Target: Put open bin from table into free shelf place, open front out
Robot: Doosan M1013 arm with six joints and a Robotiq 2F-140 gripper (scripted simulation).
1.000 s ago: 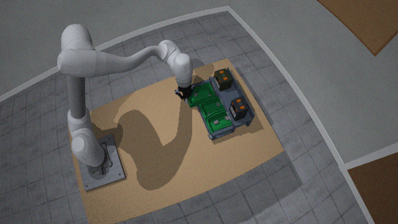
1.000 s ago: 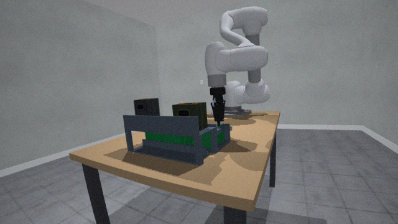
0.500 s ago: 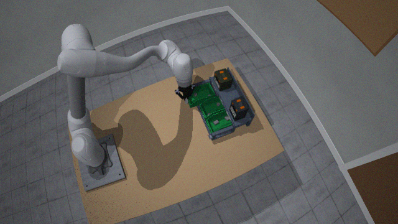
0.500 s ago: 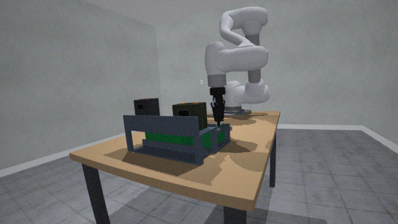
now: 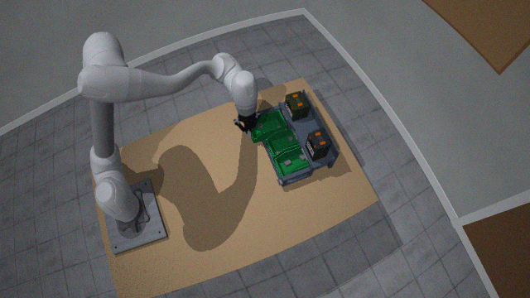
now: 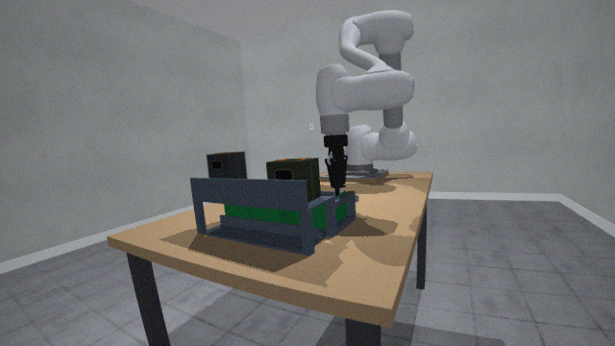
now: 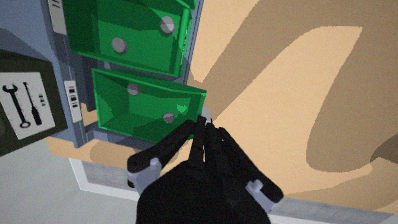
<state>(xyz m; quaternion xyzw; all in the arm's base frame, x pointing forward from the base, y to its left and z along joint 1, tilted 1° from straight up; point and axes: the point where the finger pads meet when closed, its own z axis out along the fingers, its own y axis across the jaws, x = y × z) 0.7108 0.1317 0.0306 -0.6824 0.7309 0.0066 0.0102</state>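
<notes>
Wrist view: shut gripper [image 7: 205, 121] touches skewed green bin's [image 7: 145, 102] front corner.

The arm [image 5: 137, 80] was smooth and pale grey, made of fat round tubes with ball-like joints. It stood on a flat grey base plate [image 5: 159, 230] with small dark screws in its corners. A thin dark cable curled by its foot. The gripper [image 7: 204, 131] was black, with pale grey pins.

From the wrist camera I read no words; at nine o'clock the dark green box [image 7: 25, 100] carries a white label [image 7: 27, 104] showing a wrench and screwdriver pictogram. Small shelf tags [image 7: 73, 100] are illegible.
</notes>
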